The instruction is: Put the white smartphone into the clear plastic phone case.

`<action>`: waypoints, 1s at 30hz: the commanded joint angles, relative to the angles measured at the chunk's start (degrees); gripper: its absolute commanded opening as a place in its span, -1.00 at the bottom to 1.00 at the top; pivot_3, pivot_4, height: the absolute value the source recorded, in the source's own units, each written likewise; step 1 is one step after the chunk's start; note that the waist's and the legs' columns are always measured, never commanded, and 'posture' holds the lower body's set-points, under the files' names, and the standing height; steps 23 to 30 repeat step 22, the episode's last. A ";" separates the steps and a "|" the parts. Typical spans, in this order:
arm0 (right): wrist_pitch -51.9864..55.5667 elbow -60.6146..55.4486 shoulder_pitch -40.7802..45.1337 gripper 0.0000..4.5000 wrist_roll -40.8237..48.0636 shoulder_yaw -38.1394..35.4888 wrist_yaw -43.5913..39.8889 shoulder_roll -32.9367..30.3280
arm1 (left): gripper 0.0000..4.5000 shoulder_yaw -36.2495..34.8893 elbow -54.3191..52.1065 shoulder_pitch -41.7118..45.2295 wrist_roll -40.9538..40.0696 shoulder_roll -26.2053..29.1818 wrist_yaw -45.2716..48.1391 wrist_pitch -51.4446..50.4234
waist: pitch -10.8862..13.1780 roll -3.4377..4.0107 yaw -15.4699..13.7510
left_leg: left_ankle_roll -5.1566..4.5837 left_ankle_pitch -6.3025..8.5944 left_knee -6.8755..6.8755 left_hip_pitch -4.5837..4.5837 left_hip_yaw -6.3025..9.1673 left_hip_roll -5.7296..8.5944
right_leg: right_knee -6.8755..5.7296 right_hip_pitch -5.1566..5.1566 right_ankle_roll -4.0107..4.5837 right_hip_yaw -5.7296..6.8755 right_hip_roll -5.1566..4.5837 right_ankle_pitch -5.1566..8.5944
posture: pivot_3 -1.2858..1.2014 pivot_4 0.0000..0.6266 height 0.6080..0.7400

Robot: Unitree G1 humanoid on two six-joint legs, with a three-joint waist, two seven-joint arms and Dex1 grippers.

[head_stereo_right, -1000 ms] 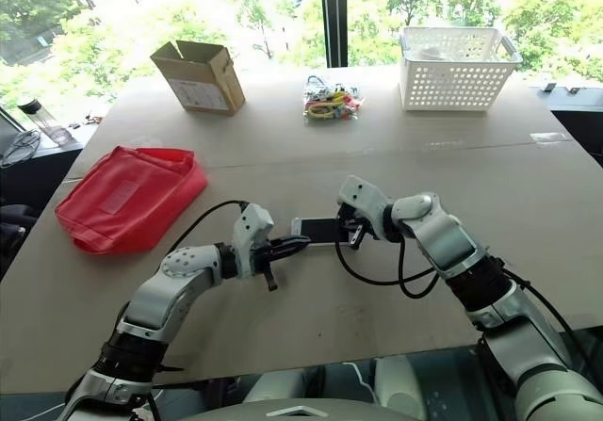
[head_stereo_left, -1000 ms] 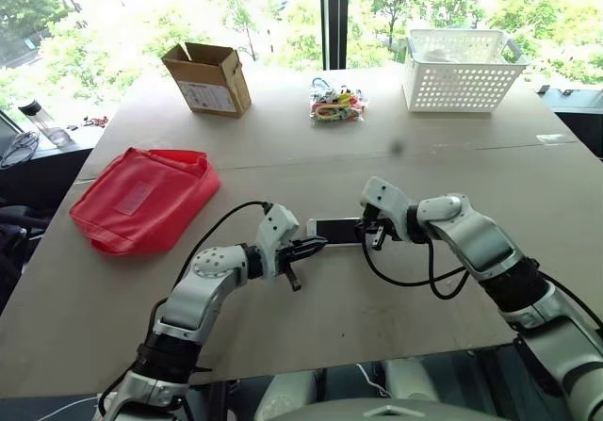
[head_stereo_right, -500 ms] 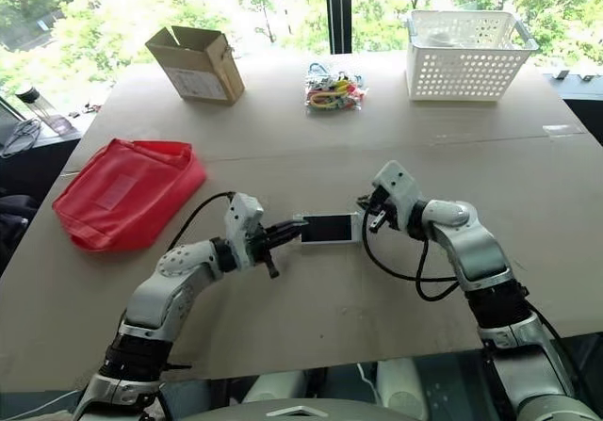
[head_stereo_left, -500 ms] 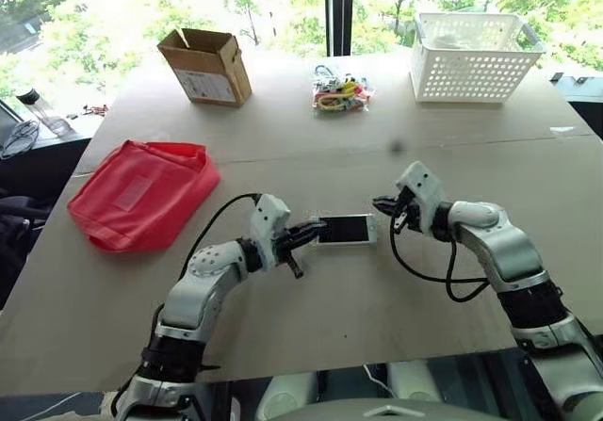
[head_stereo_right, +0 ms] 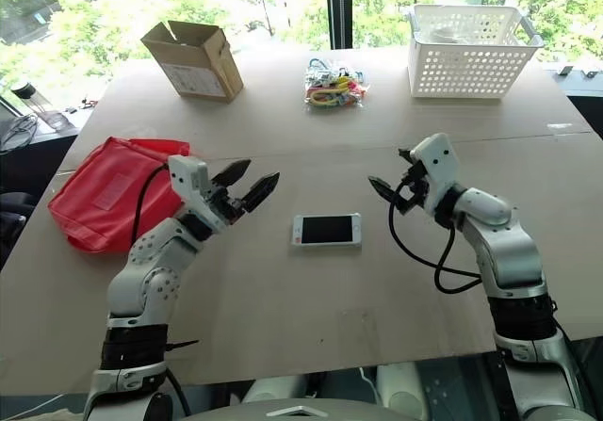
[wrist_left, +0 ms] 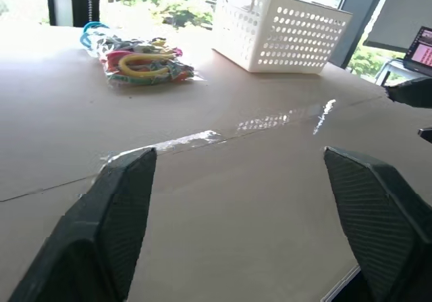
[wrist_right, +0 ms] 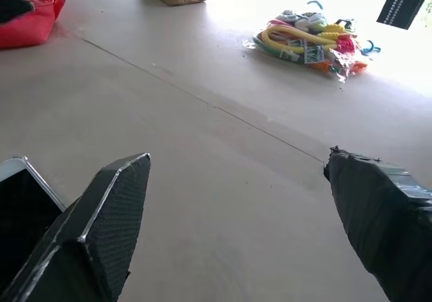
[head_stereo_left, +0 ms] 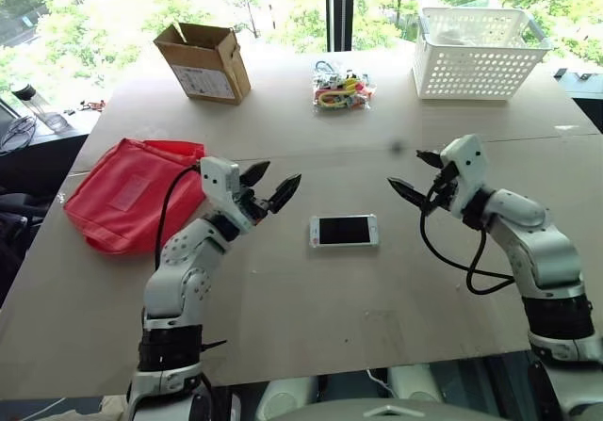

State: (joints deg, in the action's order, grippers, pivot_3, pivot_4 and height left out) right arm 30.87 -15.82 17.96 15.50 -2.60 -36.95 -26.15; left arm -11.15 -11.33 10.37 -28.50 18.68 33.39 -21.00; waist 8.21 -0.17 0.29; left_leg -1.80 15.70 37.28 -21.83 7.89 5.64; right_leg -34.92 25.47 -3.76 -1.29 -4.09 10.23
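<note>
The white smartphone [head_stereo_left: 344,231] lies flat, dark screen up, on the table's middle; its corner also shows in the right wrist view [wrist_right: 17,207]. A pale rim runs round it, and I cannot tell the clear plastic phone case apart from the phone. My left gripper [head_stereo_left: 273,181] hangs above the table to the phone's left, open, with nothing between its fingers [wrist_left: 115,214]. My right gripper [head_stereo_left: 407,170] hangs to the phone's right, also open and empty, its fingers [wrist_right: 108,221] spread wide. Neither touches the phone.
A red fabric bag [head_stereo_left: 132,190] lies at the left. Along the far side stand an open cardboard box [head_stereo_left: 205,61], a clear packet of colourful items [head_stereo_left: 339,91] and a white perforated basket [head_stereo_left: 479,52]. A seam [head_stereo_left: 311,157] crosses the tabletop.
Both grippers were shut at the phone's two ends; they have opened, risen and drawn apart, left one leftward, right one rightward. The phone stays flat on the table.
</note>
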 commanded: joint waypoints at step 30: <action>-3.65 -20.39 -26.81 1.00 4.47 -13.45 6.02 -2.94 | 0.97 -5.75 -15.82 -21.69 1.51 2.62 -8.93 0.18 | 0.00 -0.01 -1.14 | 0.00 0.00 0.08 0.15 -0.23 -0.04 | -0.08 -0.12 -0.01 -0.16 0.05 0.01 | 0.03 -0.52 1.00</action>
